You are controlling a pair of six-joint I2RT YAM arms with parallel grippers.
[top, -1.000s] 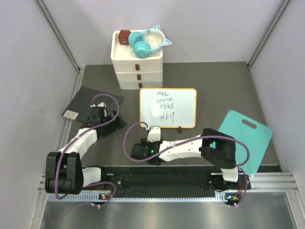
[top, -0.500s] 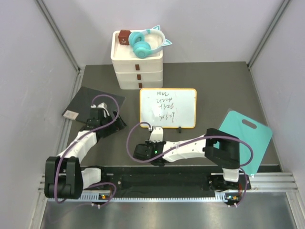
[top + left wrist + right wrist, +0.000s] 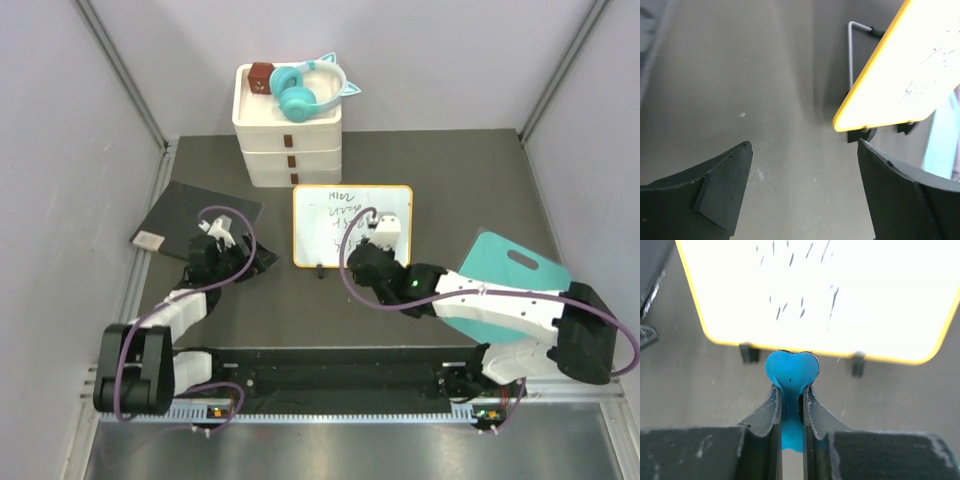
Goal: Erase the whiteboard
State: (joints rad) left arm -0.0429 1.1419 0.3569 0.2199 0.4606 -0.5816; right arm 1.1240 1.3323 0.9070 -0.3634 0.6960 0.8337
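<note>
The whiteboard (image 3: 335,222), white with an orange-yellow frame and black scribbles, stands propped on small black feet in the middle of the table. My right gripper (image 3: 383,232) hovers at its lower right part, shut on a blue eraser (image 3: 791,369) that bulges out past the fingertips. In the right wrist view the whiteboard (image 3: 830,295) fills the top, and its lower edge lies just beyond the eraser. My left gripper (image 3: 255,258) is open and empty, left of the board. In the left wrist view the whiteboard's corner (image 3: 900,80) and wire stand sit ahead of the right finger (image 3: 900,190).
A white drawer stack (image 3: 288,150) behind the board carries teal headphones (image 3: 305,90) and a red-brown cube (image 3: 262,77). A dark grey pad (image 3: 175,215) lies at the left. A teal cutting board (image 3: 520,285) lies at the right. Grey walls enclose the table.
My right arm rose from low in front of the board and swung up to it, its jaws closing on the blue eraser. My left gripper shifted slightly toward the board's left edge.
</note>
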